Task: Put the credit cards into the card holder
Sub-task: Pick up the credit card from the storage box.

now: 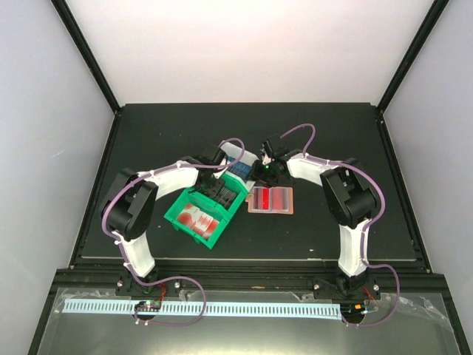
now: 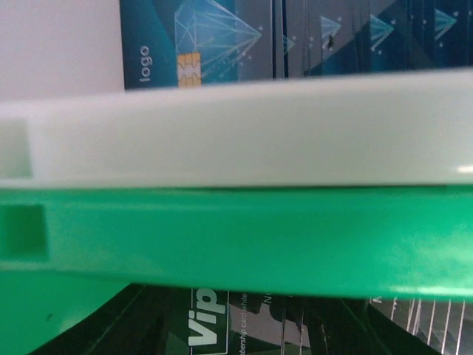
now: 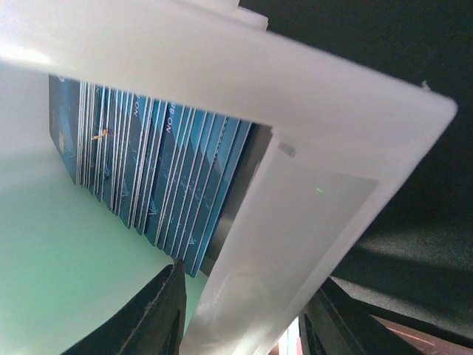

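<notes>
The card holder [image 1: 270,200] lies open on the black mat, salmon with red cards showing in its pockets. Blue credit cards [image 3: 148,163] stand in a row in the white bin [image 1: 238,164]. Dark "Vip" cards [image 2: 222,325] stand in the green bin [image 1: 171,218], which also holds white-and-red cards [image 1: 198,218]. My left gripper [image 1: 224,191] is down among the dark cards, and its jaws are apart. My right gripper [image 3: 244,318] is open, astride the white bin's wall [image 3: 295,222], with one finger [image 3: 159,314] inside beside the last blue card.
The two bins touch, and their rims fill the left wrist view, with the white rim [image 2: 236,133] above the green rim [image 2: 236,237]. Both arms meet over the mat's middle. A raised black frame borders the mat.
</notes>
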Available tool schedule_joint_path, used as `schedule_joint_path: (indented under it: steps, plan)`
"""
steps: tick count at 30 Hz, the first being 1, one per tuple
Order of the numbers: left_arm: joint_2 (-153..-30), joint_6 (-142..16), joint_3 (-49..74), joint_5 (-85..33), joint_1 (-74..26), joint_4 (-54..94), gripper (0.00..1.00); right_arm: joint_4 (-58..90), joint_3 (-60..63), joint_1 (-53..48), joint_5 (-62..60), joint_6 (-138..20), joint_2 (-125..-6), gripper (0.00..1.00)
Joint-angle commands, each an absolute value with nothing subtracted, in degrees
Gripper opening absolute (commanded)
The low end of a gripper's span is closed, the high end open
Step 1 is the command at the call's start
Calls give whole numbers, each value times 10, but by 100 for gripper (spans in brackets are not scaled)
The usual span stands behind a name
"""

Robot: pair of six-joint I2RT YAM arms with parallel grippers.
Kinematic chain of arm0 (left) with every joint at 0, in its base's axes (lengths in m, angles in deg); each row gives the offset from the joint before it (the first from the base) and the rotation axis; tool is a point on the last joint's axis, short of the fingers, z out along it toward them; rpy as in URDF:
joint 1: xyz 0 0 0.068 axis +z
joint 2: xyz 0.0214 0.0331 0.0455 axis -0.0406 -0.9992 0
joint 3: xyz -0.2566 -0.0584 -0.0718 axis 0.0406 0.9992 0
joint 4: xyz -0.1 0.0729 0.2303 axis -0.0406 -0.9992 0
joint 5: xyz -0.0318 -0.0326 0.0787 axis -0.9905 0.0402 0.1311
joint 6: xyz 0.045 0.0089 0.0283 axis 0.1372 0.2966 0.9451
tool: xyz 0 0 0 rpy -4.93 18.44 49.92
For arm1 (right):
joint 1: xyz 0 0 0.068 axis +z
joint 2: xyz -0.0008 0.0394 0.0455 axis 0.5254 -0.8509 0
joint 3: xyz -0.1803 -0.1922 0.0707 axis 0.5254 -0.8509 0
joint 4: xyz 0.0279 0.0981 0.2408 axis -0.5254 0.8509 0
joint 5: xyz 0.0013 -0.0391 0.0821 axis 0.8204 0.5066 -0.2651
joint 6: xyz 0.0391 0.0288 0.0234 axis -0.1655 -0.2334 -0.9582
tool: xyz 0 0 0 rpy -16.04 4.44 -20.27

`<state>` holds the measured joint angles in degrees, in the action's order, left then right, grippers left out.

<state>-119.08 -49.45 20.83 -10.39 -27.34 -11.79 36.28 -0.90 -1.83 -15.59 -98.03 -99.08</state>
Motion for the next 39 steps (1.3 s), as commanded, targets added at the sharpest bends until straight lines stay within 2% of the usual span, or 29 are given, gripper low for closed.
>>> schedule_joint_path:
  steps: [1,5,7,28,39]
  plan:
    - [-1221,-473,231,-55,-270,-113,48,407,-23,-19,-125,-936,-1012,41]
    - [-1219,-473,225,-51,-269,-115,30,408,-24,-20,-124,-936,-1011,41]
    - [-1217,-474,222,-52,-266,-118,27,408,-24,-20,-123,-936,-1011,41]
    - [-1169,-505,159,-121,-202,-221,29,406,-23,-19,-123,-937,-1011,41]
    - [-1201,-528,137,-158,-173,-273,31,405,-26,-20,-122,-938,-1011,41]
